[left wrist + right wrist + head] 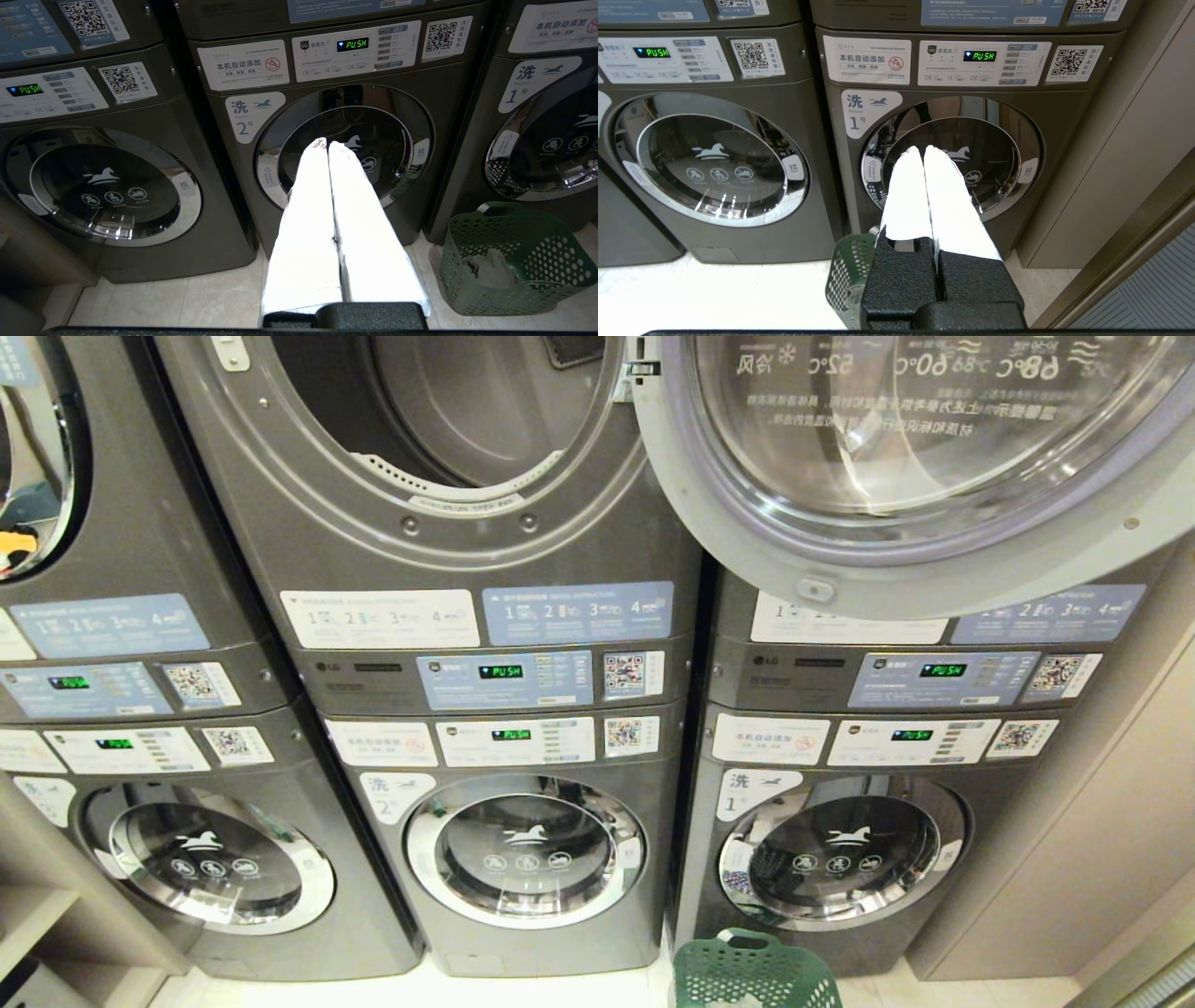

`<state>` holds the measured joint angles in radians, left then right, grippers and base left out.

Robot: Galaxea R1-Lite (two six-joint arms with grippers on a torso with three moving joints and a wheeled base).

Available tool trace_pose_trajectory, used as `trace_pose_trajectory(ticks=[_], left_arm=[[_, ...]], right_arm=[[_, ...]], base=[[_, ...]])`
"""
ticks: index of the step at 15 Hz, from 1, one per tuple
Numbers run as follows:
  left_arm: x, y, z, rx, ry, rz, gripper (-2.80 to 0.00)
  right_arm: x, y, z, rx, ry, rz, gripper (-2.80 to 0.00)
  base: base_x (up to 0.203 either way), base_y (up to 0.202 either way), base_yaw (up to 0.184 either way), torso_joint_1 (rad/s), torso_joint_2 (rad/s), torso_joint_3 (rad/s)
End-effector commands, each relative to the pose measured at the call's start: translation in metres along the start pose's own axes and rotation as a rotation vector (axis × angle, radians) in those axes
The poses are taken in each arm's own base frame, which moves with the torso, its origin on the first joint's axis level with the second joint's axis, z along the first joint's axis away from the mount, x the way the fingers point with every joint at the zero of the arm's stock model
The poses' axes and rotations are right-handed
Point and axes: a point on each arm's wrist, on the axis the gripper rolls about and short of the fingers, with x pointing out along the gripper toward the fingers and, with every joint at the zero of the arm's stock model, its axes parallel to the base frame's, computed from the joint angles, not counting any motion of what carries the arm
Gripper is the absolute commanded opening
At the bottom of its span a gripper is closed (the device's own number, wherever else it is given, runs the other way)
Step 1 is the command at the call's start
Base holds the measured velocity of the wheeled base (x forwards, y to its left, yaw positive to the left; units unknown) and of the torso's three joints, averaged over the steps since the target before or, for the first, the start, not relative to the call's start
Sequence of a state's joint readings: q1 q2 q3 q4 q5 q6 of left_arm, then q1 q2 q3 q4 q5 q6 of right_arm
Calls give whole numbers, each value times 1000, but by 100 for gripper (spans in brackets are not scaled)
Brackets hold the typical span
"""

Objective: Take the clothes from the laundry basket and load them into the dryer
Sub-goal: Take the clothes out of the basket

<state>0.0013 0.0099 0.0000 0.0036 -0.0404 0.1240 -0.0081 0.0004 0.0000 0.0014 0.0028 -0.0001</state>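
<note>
The dryer [308,560] is the upper middle machine, and its drum stands open. Its big chrome-rimmed glass door [915,457] is swung out to the right. The green laundry basket [752,971] stands on the floor below, in front of washer 1. In the left wrist view, pale grey clothes [488,270] lie crumpled in the basket [509,261]. My left gripper [327,142] is shut and empty, pointing at washer 2, left of the basket. My right gripper [923,149] is shut and empty, facing washer 1, and it hides most of the basket [850,273]. Neither arm shows in the head view.
Three stacks of grey machines stand side by side, with closed round washer doors [526,849] at the bottom. A beige cabinet wall [1102,821] closes off the right side. A pale tiled floor [187,303] runs in front of the machines.
</note>
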Motion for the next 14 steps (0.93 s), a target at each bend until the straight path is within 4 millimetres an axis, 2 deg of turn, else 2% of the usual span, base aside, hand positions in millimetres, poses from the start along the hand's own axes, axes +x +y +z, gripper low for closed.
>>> trace_pose_trajectory(ticks=[1,14], left_arm=[[-1,0,0,-5,-7,2,-280],[-1,0,0,-12,-9,0,-280]], right_arm=[[0,0,0,0,0,1,-280],[0,0,0,0,0,1,-280]], base=[[0,0,0,-46,92,55],[0,0,0,-50,119,60]])
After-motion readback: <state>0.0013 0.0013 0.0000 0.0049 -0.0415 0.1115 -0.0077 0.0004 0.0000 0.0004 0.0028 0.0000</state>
